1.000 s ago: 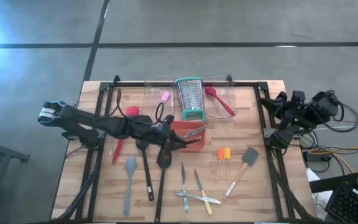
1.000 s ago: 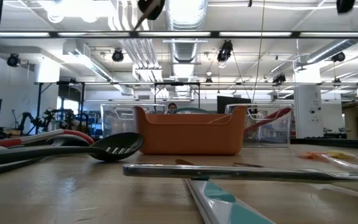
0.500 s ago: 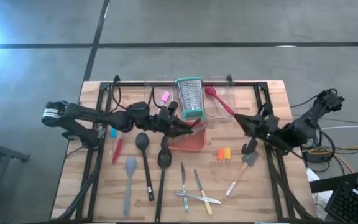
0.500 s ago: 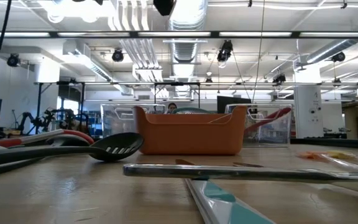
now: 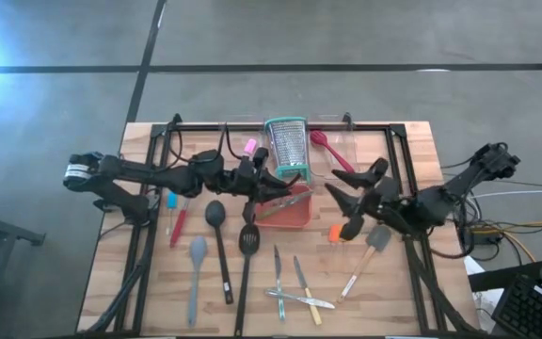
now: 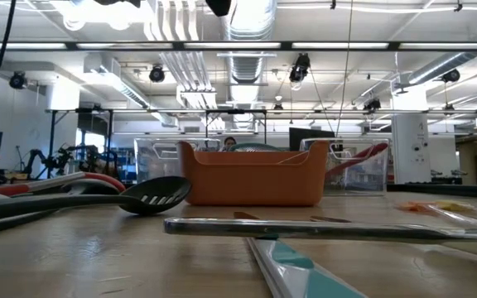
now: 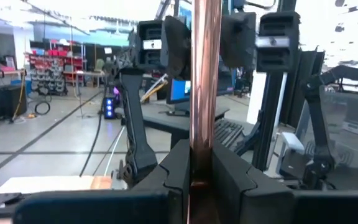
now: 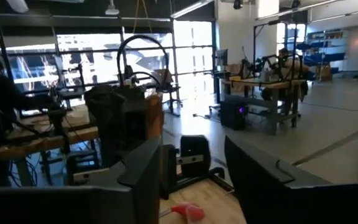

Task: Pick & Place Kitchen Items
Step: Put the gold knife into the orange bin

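Observation:
My left gripper (image 5: 263,186) reaches in from the table's left over the orange tray (image 5: 294,218), shut on a slim copper-coloured utensil (image 5: 286,201). My right gripper (image 5: 348,193) hangs open to the right of the tray, with nothing between its fingers (image 8: 143,167). Other kitchen items lie flat on the table nearer the front. They include a black spoon (image 5: 216,221), a slotted turner (image 5: 248,241), a grey spoon (image 5: 196,256), small knives (image 5: 294,282), orange- and yellow-headed tools (image 5: 337,233) and a grey spatula (image 5: 376,239). My left gripper pinches the copper-coloured utensil's shaft (image 7: 204,130) between its two fingers (image 7: 178,171). The fingers come roughly level from the table's left. The utensil is lifted clear above the orange tray, and its free length sticks out past the fingers.
The steel grater (image 5: 287,149) lies tilted back just behind the tray. Clear bins at the far edge hold a pink tool (image 5: 249,146) and a red spoon (image 5: 332,151). A red spoon (image 5: 179,224) lies at the left. In the low view the tray (image 6: 251,175) stands behind a knife (image 6: 330,228).
My right arm has swung from the table's right edge toward the centre, rising a little, and its gripper has opened. My left gripper has moved slightly toward the far edge and tipped upward, with the copper-coloured utensil still in its fingers over the tray.

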